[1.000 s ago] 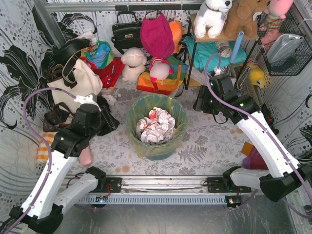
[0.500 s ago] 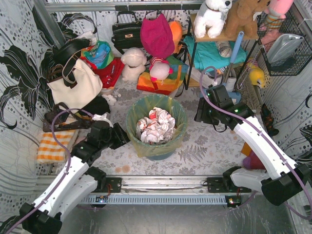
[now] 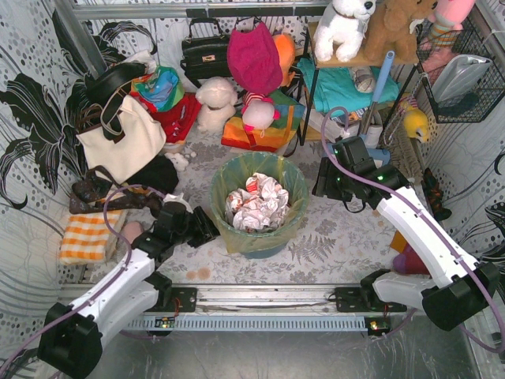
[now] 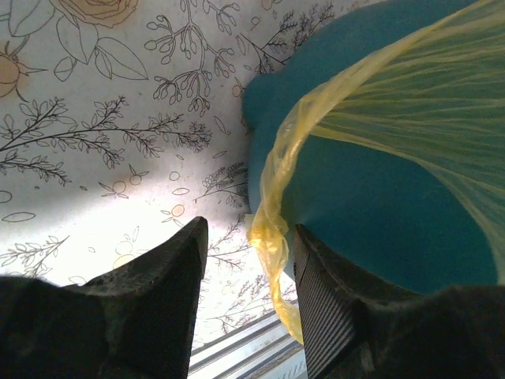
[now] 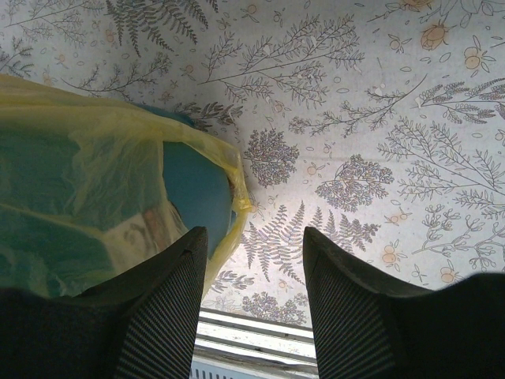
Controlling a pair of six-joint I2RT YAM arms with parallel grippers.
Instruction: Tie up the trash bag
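The trash bag [image 3: 256,201], in the teal bin [image 3: 260,251] at the middle of the counter [image 3: 331,237], is being flanked at 8 o'clock by the left claw [image 4: 246,233], jaws apart around its hanging yellow edge [image 4: 272,229], and at 2 o'clock by the empty, parted right claw [image 5: 254,237], seemingly so that opposite rims can be gathered for tying.

We list a white floral-printed tabletop [image 3: 331,237]. On it stands a teal round plastic bin [image 3: 264,251], between the left gripper [image 4: 250,229] and the right gripper [image 5: 254,233]. An orange-and-white checked cloth [image 3: 87,237] lies left of the left gripper.
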